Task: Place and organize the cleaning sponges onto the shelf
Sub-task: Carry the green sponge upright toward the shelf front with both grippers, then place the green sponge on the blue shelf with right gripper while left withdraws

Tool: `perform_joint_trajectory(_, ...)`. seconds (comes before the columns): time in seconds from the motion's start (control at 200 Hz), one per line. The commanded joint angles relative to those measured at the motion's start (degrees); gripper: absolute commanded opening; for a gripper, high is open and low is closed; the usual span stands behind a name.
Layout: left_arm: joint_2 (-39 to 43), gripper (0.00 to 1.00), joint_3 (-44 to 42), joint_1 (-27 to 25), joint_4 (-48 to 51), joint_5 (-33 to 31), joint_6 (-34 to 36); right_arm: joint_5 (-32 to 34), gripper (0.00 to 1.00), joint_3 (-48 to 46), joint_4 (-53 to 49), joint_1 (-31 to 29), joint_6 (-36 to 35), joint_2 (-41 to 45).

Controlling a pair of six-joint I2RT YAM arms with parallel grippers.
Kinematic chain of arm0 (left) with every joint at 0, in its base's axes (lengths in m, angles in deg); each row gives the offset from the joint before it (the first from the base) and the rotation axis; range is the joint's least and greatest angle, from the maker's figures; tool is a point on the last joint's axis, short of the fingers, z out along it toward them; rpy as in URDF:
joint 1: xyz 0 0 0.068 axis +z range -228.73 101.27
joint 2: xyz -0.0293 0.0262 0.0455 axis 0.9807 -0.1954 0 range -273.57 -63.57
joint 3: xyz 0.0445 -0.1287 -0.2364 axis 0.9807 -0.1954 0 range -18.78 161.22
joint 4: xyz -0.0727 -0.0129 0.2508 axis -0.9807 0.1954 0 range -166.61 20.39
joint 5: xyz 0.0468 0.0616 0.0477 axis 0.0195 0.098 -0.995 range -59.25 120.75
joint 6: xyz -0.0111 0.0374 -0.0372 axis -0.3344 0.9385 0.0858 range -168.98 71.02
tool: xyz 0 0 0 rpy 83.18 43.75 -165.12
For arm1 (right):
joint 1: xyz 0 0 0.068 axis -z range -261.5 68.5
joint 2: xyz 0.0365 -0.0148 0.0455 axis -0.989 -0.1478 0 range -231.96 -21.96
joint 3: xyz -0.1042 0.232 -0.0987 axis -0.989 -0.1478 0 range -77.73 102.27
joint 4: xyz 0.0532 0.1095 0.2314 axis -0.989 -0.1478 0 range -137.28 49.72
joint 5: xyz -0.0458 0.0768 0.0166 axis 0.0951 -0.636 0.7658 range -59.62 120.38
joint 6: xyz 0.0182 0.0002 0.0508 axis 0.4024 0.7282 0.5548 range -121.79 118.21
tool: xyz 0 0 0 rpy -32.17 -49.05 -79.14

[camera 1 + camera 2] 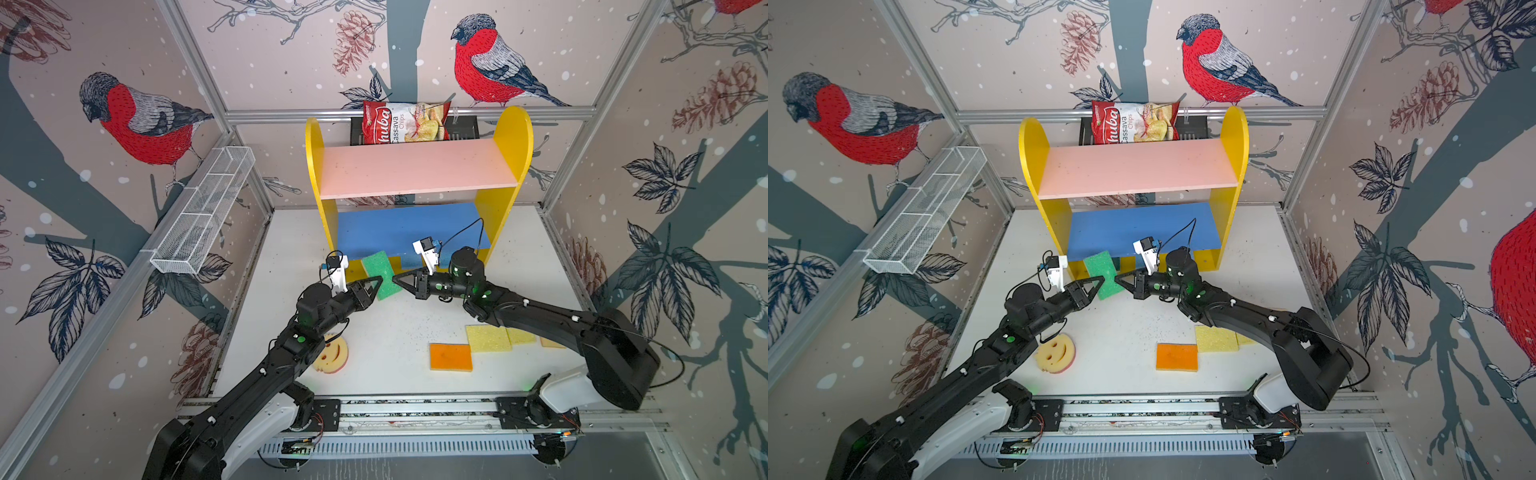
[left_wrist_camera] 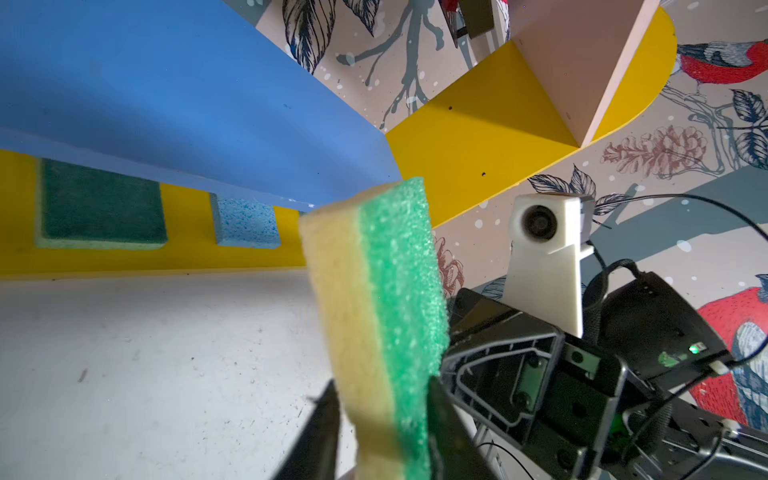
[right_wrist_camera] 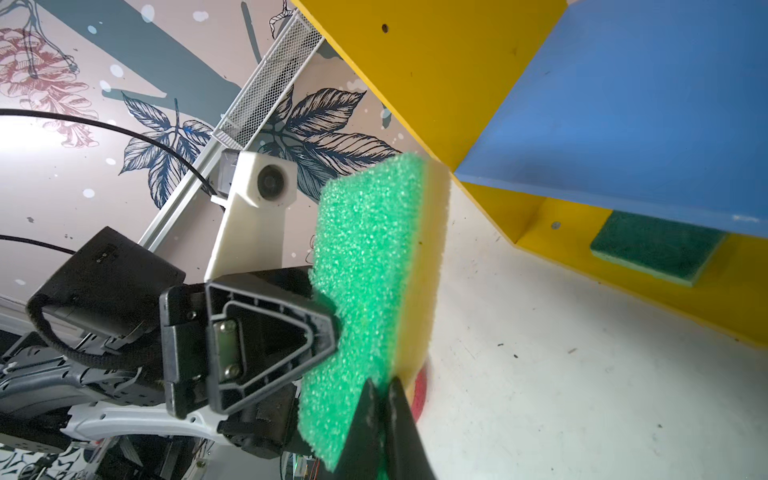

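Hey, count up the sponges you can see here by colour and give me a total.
Bright green rectangular sponge: 1
Dark green rectangular sponge: 1
Light blue rectangular sponge: 1
Orange rectangular sponge: 1
Yellow rectangular sponges: 2
Tan sponge, mostly hidden: 1
Round yellow-pink smiley sponge: 1
Total: 8 in view

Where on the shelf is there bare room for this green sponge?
Pink top board and blue middle board look bare. The yellow base is more crowded: dark green sponge, light blue sponge, a gap between.
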State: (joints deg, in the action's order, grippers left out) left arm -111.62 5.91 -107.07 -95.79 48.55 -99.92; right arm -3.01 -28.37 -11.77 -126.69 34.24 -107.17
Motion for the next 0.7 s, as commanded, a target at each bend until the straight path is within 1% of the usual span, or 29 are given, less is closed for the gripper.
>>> perform_joint_trajectory(0.0, 1.9, 0.89, 1.4, 0.2, 4.3, -3.1, 2.4, 2.5, 0.00, 2.8, -2.7, 0.7, -2.5, -1.0)
perform_joint_trajectory(0.03, 2.7, 0.93, 1.9, 0.2, 6.4, -4.7, 3.1, 3.5, 0.00, 3.5, -3.0, 0.8, -2.8, -1.3)
perform_joint_trajectory(0.105, 5.4, 0.96, 3.2, 0.3, 12.0, -8.8, 5.0, 6.7, 0.00, 5.8, -4.9, 1.1, -4.0, -2.9)
perform_joint_trajectory(0.205, 9.3, 0.96, 5.4, 0.3, 20.8, -16.5, 7.0, 11.1, 0.00, 10.7, -9.6, 1.2, -4.8, -6.0)
perform_joint_trajectory(0.29, 12.9, 0.96, 6.6, 0.3, 27.4, -23.2, 7.2, 14.3, 0.00, 14.1, -11.3, 1.2, -4.4, -9.2)
perform_joint_trajectory(0.345, 15.1, 0.96, 6.9, 0.3, 30.4, -26.3, 7.4, 16.4, 0.00, 16.5, -12.2, 1.2, -4.0, -11.3)
perform_joint_trajectory(0.41, 17.8, 0.96, 6.9, 0.3, 32.5, -28.1, 7.4, 17.8, 0.00, 19.0, -12.4, 1.1, -3.8, -13.6)
perform_joint_trajectory(0.495, 20.9, 0.96, 6.6, 0.3, 34.8, -29.0, 6.8, 19.7, 0.00, 22.2, -12.4, 0.9, -4.0, -16.7)
perform_joint_trajectory(0.695, 25.3, 0.96, 6.1, 0.4, 40.4, -31.2, 5.2, 21.3, 0.00, 31.4, -16.6, 0.8, -5.9, -23.9)
